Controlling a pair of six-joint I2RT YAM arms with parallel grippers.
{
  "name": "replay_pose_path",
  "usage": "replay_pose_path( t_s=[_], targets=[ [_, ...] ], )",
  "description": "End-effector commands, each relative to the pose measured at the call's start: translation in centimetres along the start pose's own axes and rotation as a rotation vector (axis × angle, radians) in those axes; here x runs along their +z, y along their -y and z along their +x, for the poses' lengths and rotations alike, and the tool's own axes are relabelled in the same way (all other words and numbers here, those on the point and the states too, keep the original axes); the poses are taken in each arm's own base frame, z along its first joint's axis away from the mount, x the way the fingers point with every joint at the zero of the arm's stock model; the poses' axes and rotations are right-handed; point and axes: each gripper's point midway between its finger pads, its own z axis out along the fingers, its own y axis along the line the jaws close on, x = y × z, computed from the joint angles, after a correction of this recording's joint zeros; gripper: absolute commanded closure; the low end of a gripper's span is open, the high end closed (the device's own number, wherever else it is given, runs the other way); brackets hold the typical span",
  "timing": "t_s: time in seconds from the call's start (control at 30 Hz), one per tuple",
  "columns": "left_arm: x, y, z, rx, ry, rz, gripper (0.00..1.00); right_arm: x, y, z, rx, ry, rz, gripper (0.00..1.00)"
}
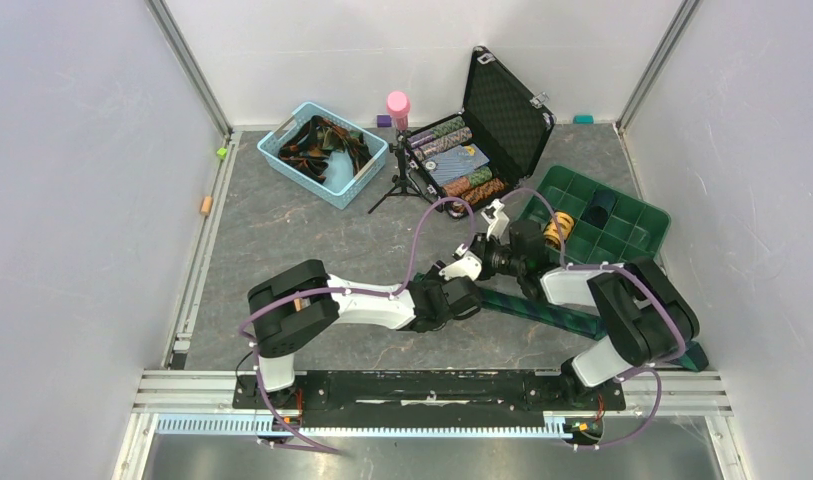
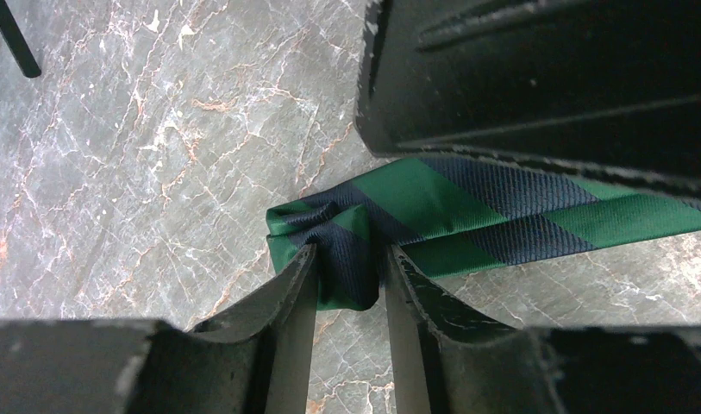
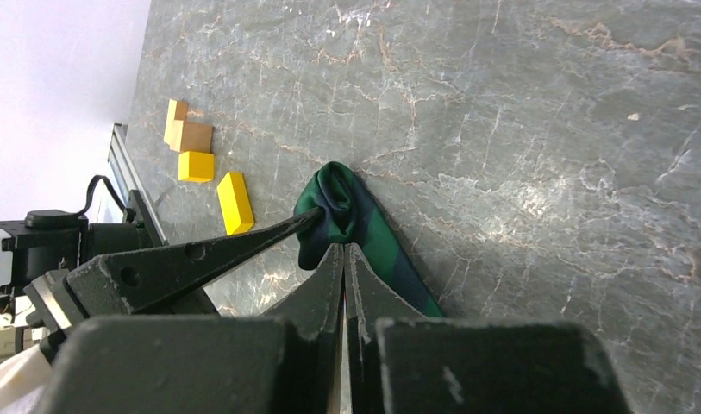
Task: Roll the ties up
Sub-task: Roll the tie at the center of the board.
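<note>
**Writing:** none legible. Any print on the goods in the open black case (image 1: 507,115), on the far side of the green tray (image 1: 662,235), is too small to read.

**Left hand** (image 2: 351,257): fingers (image 2: 295,293) partway apart and closed around the bunched, folded-over tip of the plaid tie (image 2: 485,203). The green-and-navy fabric fills the gap and touches both inner faces.

**Right hand** (image 3: 343,250): fingers together, with only a hairline slit between them. The tips hover above the tie's band just behind the bunched tip. No fabric is pinched between them. In the right wrist view, one left finger (image 3: 243,246) comes in from the side with its end against the bunch.

**Tie position:** flat on the table (image 1: 312,240), on the near side of the green tray. It runs slantwise from near-left of the tray to near-right, where it passes under the right arm (image 1: 637,310).

**Pose:** the left arm (image 1: 367,305) lies low and stretches from its base toward the tray. The right arm is folded at the elbow on the tray's near side, with its forearm turned back leftward. Both hands meet at the bunched tip, just near-left of the tray.
</note>
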Motion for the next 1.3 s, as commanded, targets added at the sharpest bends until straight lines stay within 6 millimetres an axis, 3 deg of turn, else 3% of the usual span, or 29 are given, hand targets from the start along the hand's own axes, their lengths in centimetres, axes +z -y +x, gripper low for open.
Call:
replay_pose_path(
  t_s=[0.0, 0.07, 0.23, 0.4, 0.5, 0.93, 1.07, 1.27],
  targets=[
    [0.3, 2.5, 1.4, 0.03, -0.026, 0.109, 0.59, 1.0, -1.1, -3.4, -0.092, 0.051, -0.03, 0.97],
    [0.3, 2.5, 1.5, 0.031, -0.028, 0.108, 0.59, 1.2, 0.6, -4.1, -0.089, 0.05, 0.04, 0.96],
    [0.4, 2.5, 1.7, 0.029, -0.029, 0.108, 0.59, 1.6, 2.6, -6.4, -0.099, 0.053, 0.08, 0.96],
    [0.4, 2.5, 1.6, 0.03, -0.03, 0.109, 0.59, 2.8, 1.2, -7.3, -0.102, -0.038, -0.048, 0.95],
    [0.4, 2.6, 1.7, 0.031, -0.032, 0.114, 0.59, 3.3, -0.6, -6.5, -0.081, -0.125, -0.18, 0.94],
    [0.6, 3.0, 1.9, 0.039, -0.04, 0.126, 0.57, 5.4, -2.7, -2.1, -0.048, -0.379, -0.323, 0.89],
    [0.6, 3.1, 2.0, 0.04, -0.042, 0.129, 0.57, 5.5, -2.4, -0.8, -0.032, -0.424, -0.324, 0.88],
    [0.6, 3.1, 2.0, 0.043, -0.042, 0.129, 0.56, 5.6, -0.2, 1.3, -0.011, -0.493, -0.232, 0.89]
  ],
)
